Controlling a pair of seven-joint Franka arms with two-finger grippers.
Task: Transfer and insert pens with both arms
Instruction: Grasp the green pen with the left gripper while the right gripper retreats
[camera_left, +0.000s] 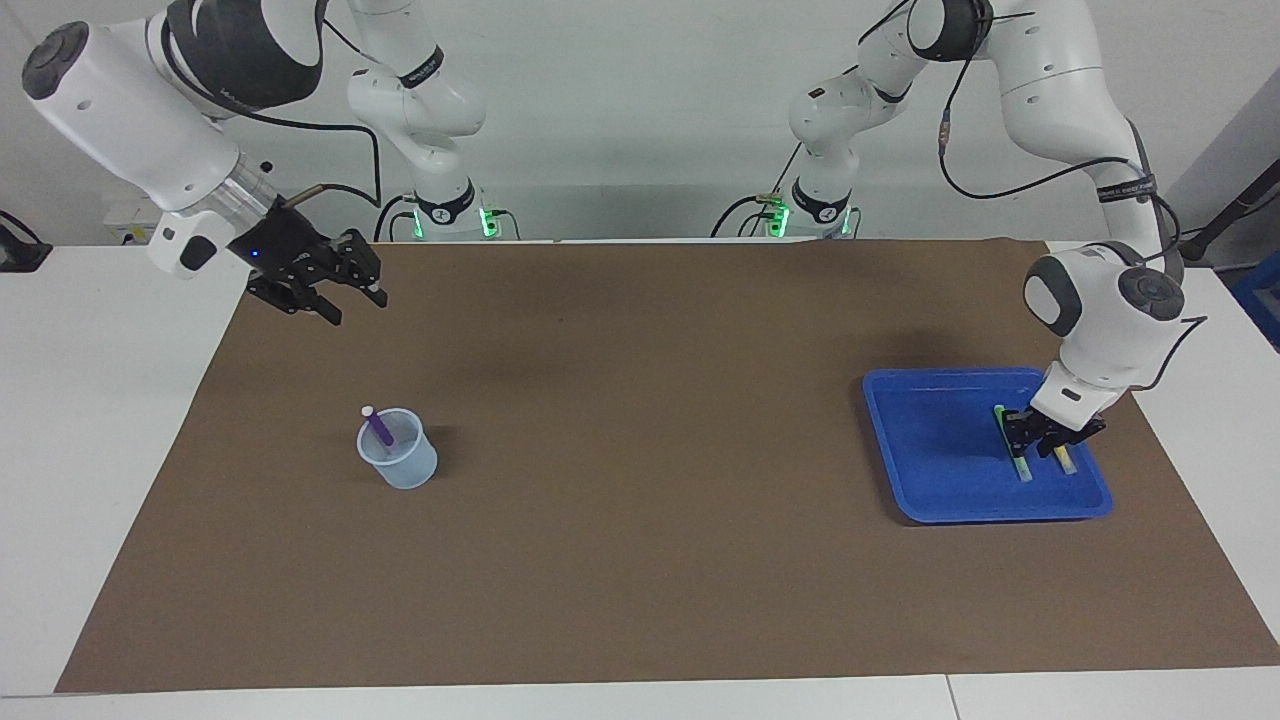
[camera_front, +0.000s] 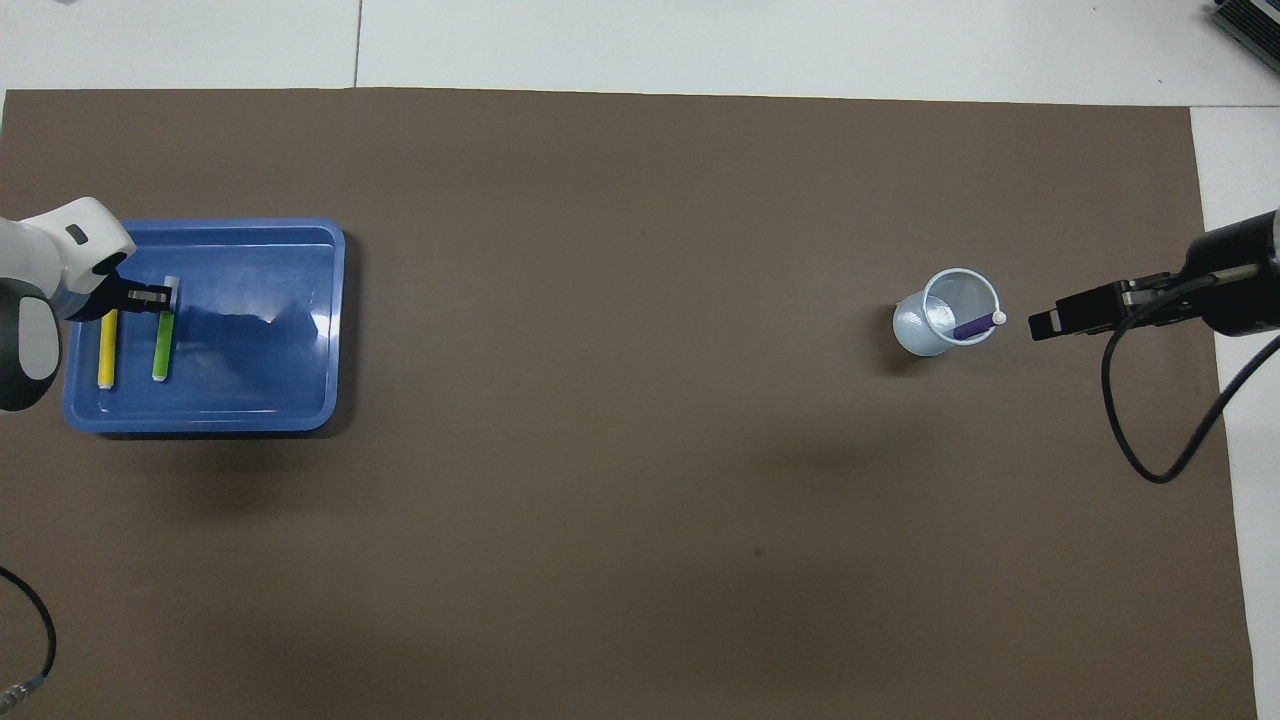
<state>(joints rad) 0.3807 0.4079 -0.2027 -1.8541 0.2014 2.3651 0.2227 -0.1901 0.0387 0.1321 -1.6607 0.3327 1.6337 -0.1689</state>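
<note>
with my left gripper lowered into the shallow blue plastic tray at the left arm's end of the table, its black fingers come down around the bright green slim marker pen, which lies flat on the tray floor. whether those fingers are already clenched on the pen or only straddling it i cannot tell. in the overhead view my left gripper sits over the end of the bright green slim marker pen that is farther from the robots. the yellow slim marker pen lies parallel and just beside the green one, toward the outer wall of the blue tray, and i am not touching it.

my right gripper hangs in the air with nothing in it, its fingers spread apart, over the brown paper mat near the mat's corner at the right arm's end. well apart from it stands the small clear plastic beaker, upright on the mat. the purple slim marker pen leans inside that beaker, its whitish cap end sticking up over the rim on the side toward my right gripper. from above, the purple pen slants across the mouth of the beaker.
</note>
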